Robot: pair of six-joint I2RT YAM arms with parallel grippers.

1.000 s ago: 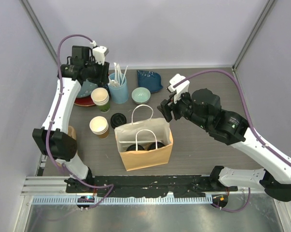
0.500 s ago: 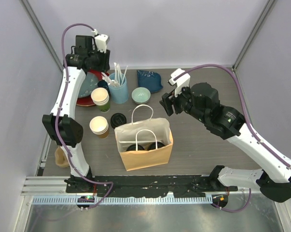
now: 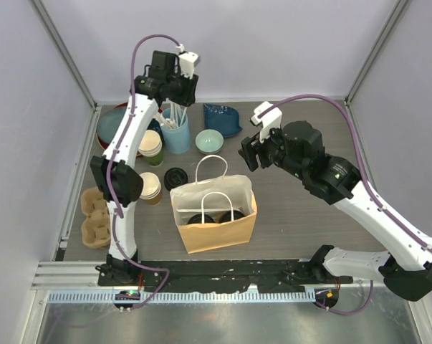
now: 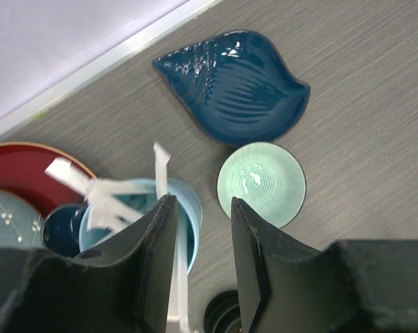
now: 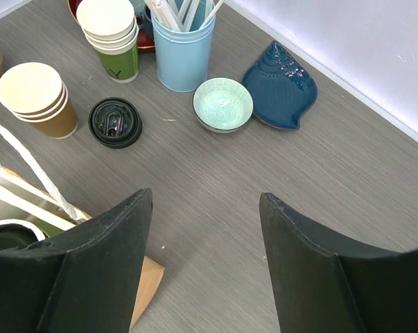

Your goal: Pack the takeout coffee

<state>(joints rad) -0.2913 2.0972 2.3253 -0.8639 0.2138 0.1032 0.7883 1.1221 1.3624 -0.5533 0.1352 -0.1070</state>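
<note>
Two lidded cups [image 3: 198,218] are set side by side in the bag [image 3: 216,233] at the table's [image 3: 301,215] near middle. Lids [image 3: 176,177] are stacked just behind its left corner, with cup stacks [image 3: 149,186] further left. Behind these, tin [image 3: 176,135], bowl [image 3: 209,141] and dish [image 3: 221,120] are ranged rightward.

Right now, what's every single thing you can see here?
paper bag: one, brown, white handles, near middle.
takeout coffee cups: two, black lids showing, inside the bag.
stack of lids: one, black, behind the bag.
green cup stack: one, cream rims, beside the holder.
brown cup stack: one, cream rims, left of the lids.
holder: one, light blue, white sticks inside, far side.
bowl: one, mint green, right of the holder.
shell-shaped dish: one, dark blue, far edge.
plate: one, red, far left, under a blue-grey dish.
cup carrier: one, tan, left edge.
left gripper: one, black, open, above the holder.
right gripper: one, black, open, right of the bowl.
</note>
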